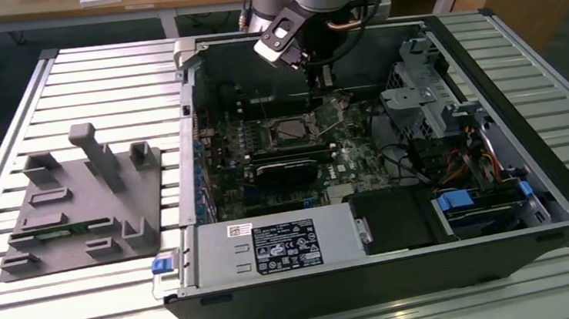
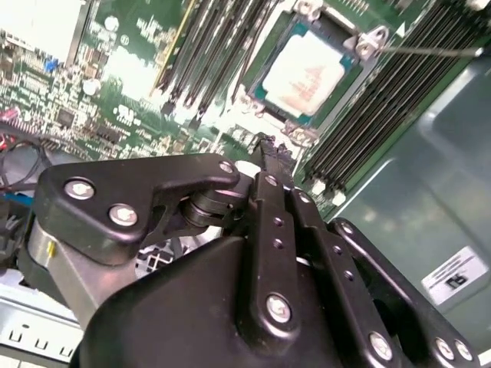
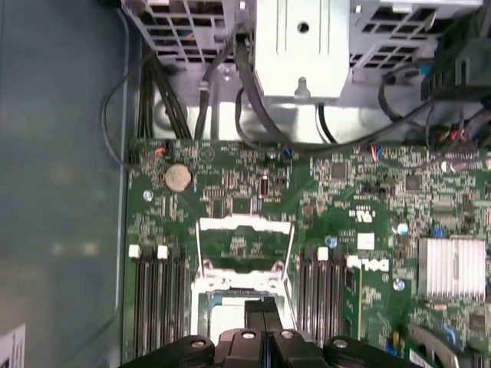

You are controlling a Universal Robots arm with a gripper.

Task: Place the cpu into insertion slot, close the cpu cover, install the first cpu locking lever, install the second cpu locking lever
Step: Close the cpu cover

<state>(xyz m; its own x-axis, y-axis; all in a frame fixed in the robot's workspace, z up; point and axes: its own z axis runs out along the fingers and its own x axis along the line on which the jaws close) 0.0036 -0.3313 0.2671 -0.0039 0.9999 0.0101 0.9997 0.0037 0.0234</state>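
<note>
Inside the computer case (image 1: 378, 286), the gripper (image 2: 268, 149), closed narrow, hangs near the seated cpu (image 2: 307, 73).

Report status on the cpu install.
Gripper over insertion slot, fingers shut, empty. Cpu seated. Cpu cover open. No obstruction seen.

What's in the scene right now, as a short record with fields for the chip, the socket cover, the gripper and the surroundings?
cpu: seated in the insertion slot, pale top up
cpu cover: swung open, off the slot, green board showing through its window
gripper: shut, holding nothing, over the slot
surroundings: open computer case on a slatted table, grey fixture at the exterior view's left
</note>
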